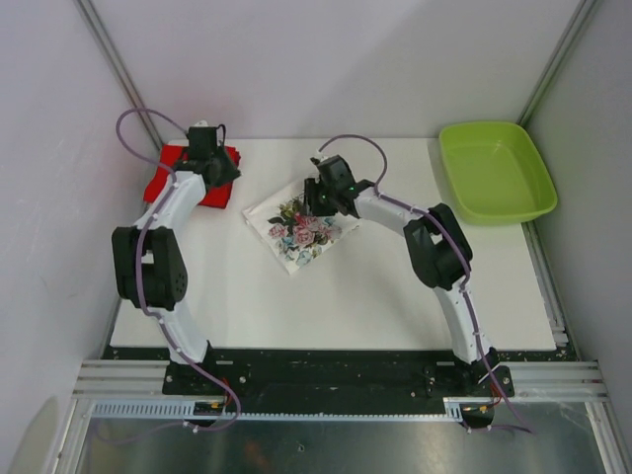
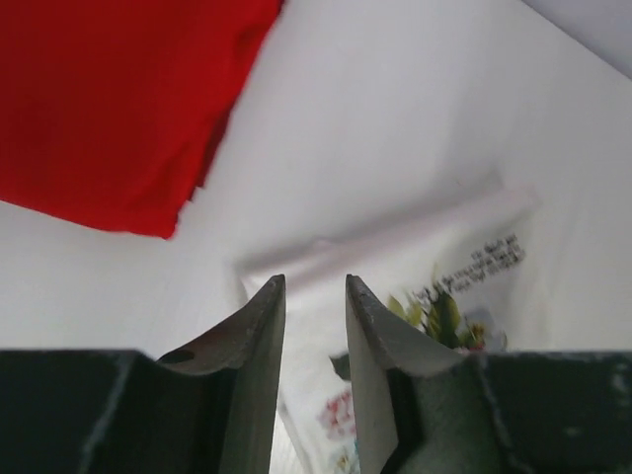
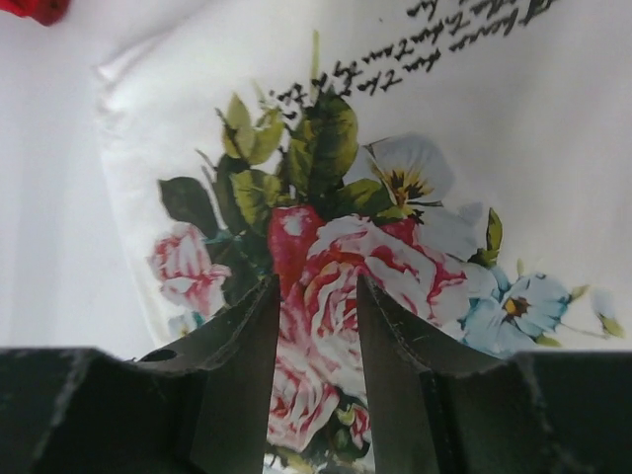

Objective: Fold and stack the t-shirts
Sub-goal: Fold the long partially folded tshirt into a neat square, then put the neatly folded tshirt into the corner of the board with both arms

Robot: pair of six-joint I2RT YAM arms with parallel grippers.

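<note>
Looking down on a white tabletop [image 1: 375, 296], two folded t-shirts lie apart: the red t-shirt [image 1: 163, 183] at the far left, the white t-shirt [image 1: 296, 232] with its flower print near the middle, turned cornerwise. The left gripper [image 2: 314, 286] hangs near the red one, jaws slightly spread and holding nothing. The right gripper [image 3: 316, 286] hovers low over the printed roses, jaws spread, also empty. A lime-green tray [image 1: 494, 173] sits at the far right. Stacking appears to be what remains. Doing it well likely means pinching through every layer at opposite edges of the white bundle, lifting it level with both arms together, and laying it squarely on the red.
</note>
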